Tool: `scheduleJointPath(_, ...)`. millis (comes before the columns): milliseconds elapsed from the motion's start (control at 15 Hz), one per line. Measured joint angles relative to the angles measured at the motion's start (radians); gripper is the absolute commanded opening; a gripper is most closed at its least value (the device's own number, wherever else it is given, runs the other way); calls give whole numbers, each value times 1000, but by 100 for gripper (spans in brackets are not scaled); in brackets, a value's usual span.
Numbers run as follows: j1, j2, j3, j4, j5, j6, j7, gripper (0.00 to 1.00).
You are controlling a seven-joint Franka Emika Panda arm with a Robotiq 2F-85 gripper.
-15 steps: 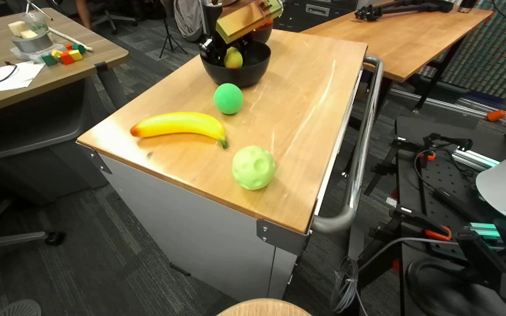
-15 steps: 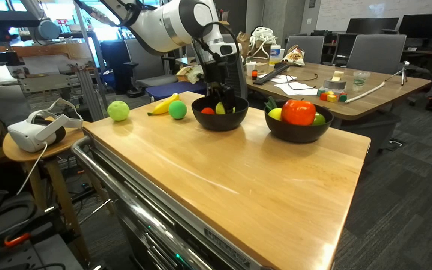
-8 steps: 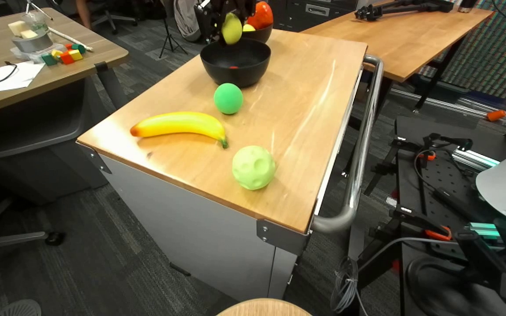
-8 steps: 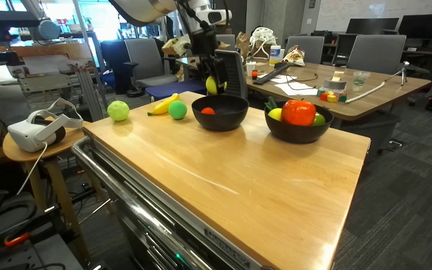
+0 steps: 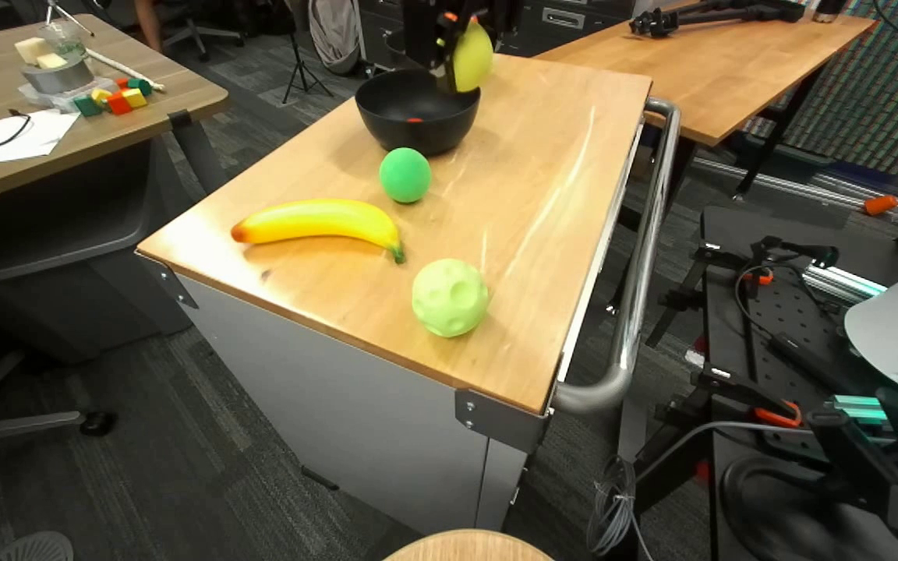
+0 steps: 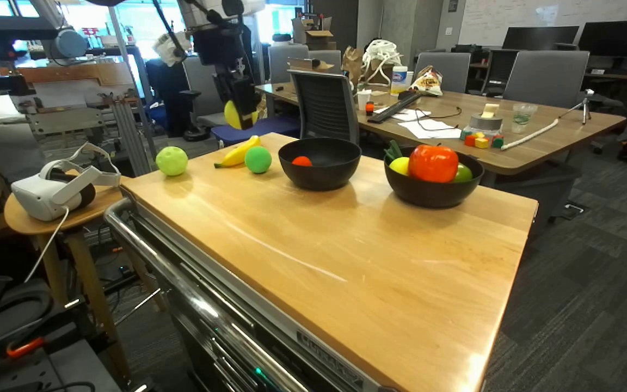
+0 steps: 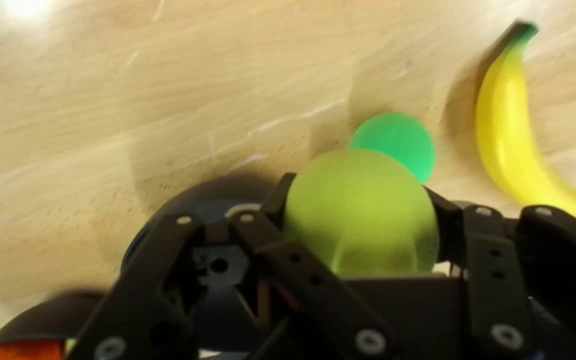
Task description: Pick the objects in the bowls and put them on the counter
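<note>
In an exterior view, a white VR headset (image 6: 44, 195) sits at the far left on a round wooden stool (image 6: 17, 219). Next, on the wooden countertop (image 6: 346, 234), rests a lime-green dimpled ball (image 6: 172, 161), then a banana (image 6: 237, 154), partly screened by a green ball (image 6: 258, 159) near it; the wrist view shows those two apart. Higher in the frame, the gripper (image 7: 360, 212) holds a yellow-green rounded piece (image 6: 232, 114) clear of the countertop, its fingers (image 7: 495, 280) parted by the piece's width and pressed to both sides. Whether that piece is fruit or ball is hard to make out; in the wrist view it hides part of the green ball. The upper edge cuts off the arm (image 6: 252, 6). Further right, a black bowl (image 6: 319, 178) contains a red-orange round thing (image 6: 302, 161), its underside hidden by the near wall. Farthest right, a second black bowl (image 6: 433, 194) holds a large glossy red fruit (image 6: 433, 163), a yellow piece (image 6: 399, 165) and a green piece (image 6: 462, 173), both partly covered, plus dark leaf-like tips (image 6: 393, 148) whose base is out of sight; the wrist view crops this bowl at its lower left corner.
</note>
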Motion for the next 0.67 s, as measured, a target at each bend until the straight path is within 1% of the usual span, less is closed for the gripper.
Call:
scheduleJointPath(200,4,-3,57,-119,137,94,-56,22)
scheduleJointPath(333,8,14,87,-172,196,144,-86,22)
scheduleJointPath(467,12,37,108,-196,224,161,-109,22)
scheduleJointPath(533,13,49,114,-199,225,161,-119,61)
scheduleJointPath(600,14,61,117,-199,226,161,-132,73)
scheduleJointPath(667,14,69,118,-198,228,158,-149,78)
